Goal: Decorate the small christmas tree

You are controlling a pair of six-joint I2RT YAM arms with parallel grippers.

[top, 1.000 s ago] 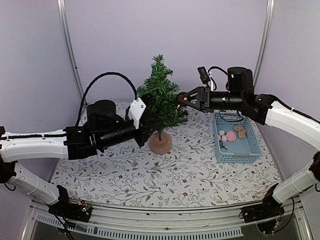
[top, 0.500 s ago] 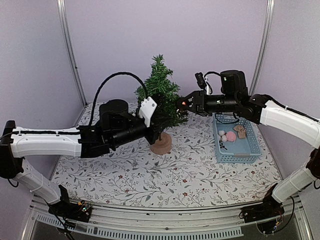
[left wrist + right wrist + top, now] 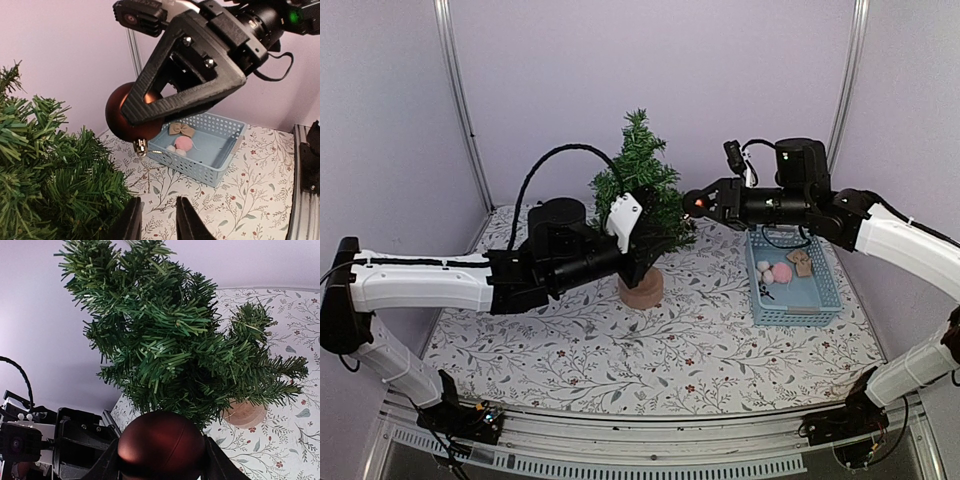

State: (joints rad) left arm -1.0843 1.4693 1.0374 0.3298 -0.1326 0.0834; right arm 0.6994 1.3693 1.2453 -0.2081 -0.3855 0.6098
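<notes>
The small christmas tree (image 3: 640, 190) stands on its round wooden base (image 3: 641, 288) at the middle back of the table. My right gripper (image 3: 693, 204) is shut on a dark red bauble (image 3: 162, 440), held level with the tree's right side, just off the branches. In the left wrist view the bauble (image 3: 119, 120) hangs with its gold cap (image 3: 140, 147) and thread loop pointing down. My left gripper (image 3: 156, 224) is open with a narrow gap and nothing in it. It sits at the tree's left front (image 3: 642, 252), near the bauble, its tips in front of the branches.
A light blue basket (image 3: 810, 312) sits on the right of the floral tablecloth, holding a pink pompom (image 3: 781, 272), small white balls and a brown bow (image 3: 181, 129). Metal frame posts rise at the back left and back right.
My left arm has reached further right, bringing its gripper across the front of the tree. The right gripper, still holding the bauble, has shifted slightly right.
</notes>
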